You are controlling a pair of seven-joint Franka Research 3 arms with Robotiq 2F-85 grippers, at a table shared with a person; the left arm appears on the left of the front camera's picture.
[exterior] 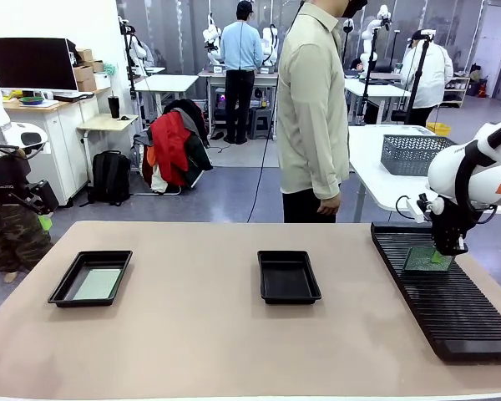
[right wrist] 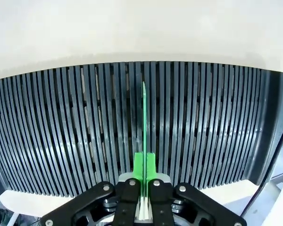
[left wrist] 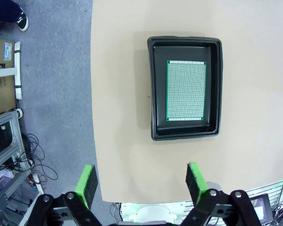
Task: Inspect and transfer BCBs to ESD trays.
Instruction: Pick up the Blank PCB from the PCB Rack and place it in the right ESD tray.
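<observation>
right end effector [right wrist: 144,162] is being clamped on the top edge of a bcb [right wrist: 144,113], judged thin, light, stiff.

On the bench [exterior: 200,334], one ESD tray [exterior: 63,289] sat lower left with a BCB [exterior: 98,284] lying in it, a second tray [exterior: 289,278] at centre, and a slotted rack [exterior: 459,309] at right, another BCB [exterior: 423,259] standing edgewise in it.

Black: the left ESD tray [exterior: 64,285], middle ESD tray [exterior: 288,281] and ribbed rack [exterior: 461,319]. The table [exterior: 209,338] is tan; the left tray's BCB [left wrist: 186,91] green, finely dotted.
</observation>
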